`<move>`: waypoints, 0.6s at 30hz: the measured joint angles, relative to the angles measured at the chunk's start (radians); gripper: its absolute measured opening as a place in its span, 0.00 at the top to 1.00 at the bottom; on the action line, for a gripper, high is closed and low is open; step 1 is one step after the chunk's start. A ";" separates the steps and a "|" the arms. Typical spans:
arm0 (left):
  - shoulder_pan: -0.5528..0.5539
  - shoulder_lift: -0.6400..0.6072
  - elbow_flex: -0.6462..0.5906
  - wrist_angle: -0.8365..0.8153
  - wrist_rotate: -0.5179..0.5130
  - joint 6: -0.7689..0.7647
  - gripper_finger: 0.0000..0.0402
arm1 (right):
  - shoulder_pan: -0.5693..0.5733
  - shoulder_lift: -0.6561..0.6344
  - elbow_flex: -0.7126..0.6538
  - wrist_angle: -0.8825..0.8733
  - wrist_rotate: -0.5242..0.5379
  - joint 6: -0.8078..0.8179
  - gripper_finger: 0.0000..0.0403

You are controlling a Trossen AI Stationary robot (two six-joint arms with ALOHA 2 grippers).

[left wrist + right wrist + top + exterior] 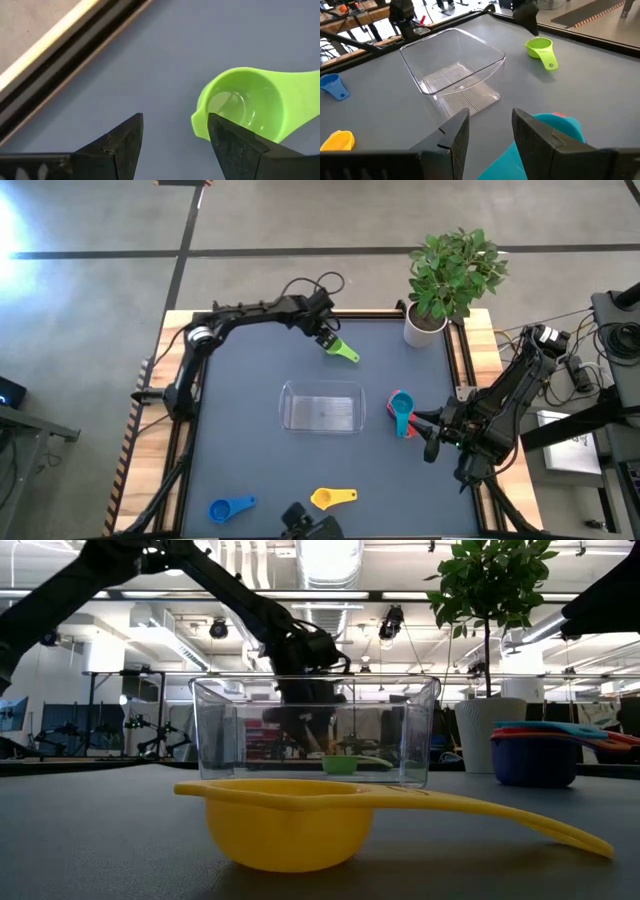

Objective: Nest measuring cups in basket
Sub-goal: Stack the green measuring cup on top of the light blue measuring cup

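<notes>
A green measuring cup point(245, 107) lies on the mat at the far side point(343, 351), its handle pointing away from the gripper. My left gripper point(175, 117) is open and tipped down at the cup's bowl end point(326, 337), most of its gap over bare mat. The clear basket point(322, 386) stands empty mid-table. A light blue cup point(400, 402) sits nested on a red one point(406, 430) to its right. My right gripper point(491, 112) hovers open just beside and above that stack. My left gripper comes at the green cup slanting down from the table's left. One finger point(235, 147) stands in front of the bowl's rim point(200, 120) and hides it there. I cannot tell whether it touches.
A yellow cup point(333, 497) and a blue cup point(230, 507) lie near the front edge. A white plant pot point(425, 330) stands at the far right corner. The mat's raised frame point(75, 45) runs close behind the left gripper. Bare mat lies around the basket.
</notes>
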 joint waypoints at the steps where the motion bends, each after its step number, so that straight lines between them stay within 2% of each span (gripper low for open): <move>1: -0.004 0.005 0.003 0.000 0.000 0.002 0.49 | 0.000 0.000 0.000 0.000 0.000 -0.003 0.66; 18: -0.032 0.039 0.015 -0.004 0.000 -0.028 0.50 | 0.000 0.000 0.000 -0.002 0.000 -0.038 0.66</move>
